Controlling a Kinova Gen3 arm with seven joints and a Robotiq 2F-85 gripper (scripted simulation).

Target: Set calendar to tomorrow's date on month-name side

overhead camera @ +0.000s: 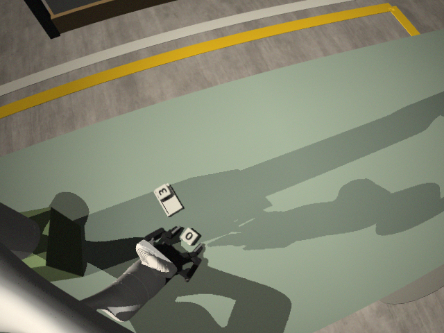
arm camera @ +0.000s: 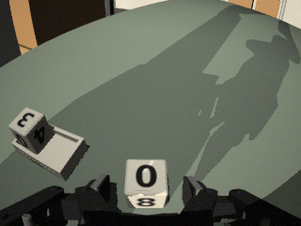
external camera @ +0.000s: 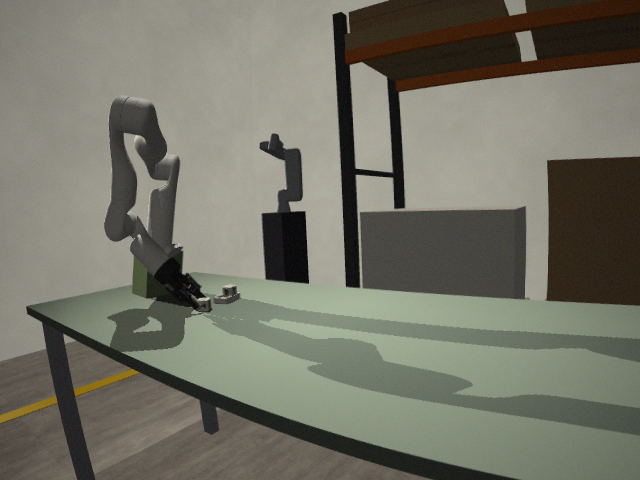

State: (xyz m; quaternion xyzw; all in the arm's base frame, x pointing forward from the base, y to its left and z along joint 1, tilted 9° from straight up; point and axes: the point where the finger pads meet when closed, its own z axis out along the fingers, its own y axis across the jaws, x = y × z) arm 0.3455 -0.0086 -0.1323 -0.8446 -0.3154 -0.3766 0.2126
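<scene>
A white cube [overhead camera: 189, 236] [external camera: 204, 304] [arm camera: 146, 179] with 0 on top and 8 on the side towards the wrist camera stands on the green table [overhead camera: 286, 125], outside the tray. My gripper [overhead camera: 189, 238] [external camera: 198, 301] [arm camera: 146, 186] is low over the table with one finger on each side of this cube. It is open, with a gap between each finger and the cube. The small white tray [overhead camera: 174, 205] [external camera: 225, 298] [arm camera: 60, 154] lies flat a little beyond and to the left. The second cube [overhead camera: 163, 191] [external camera: 229, 289] [arm camera: 28, 126], with 3 on top, stands at one end of the tray. The other half of the tray is empty.
The arm's green base block [external camera: 144, 281] stands behind the gripper at the table's end. In the top view a dark post [overhead camera: 66, 243] stands left of the arm. Off the table are a second robot on a black pedestal [external camera: 284, 248], a shelf rack and boxes.
</scene>
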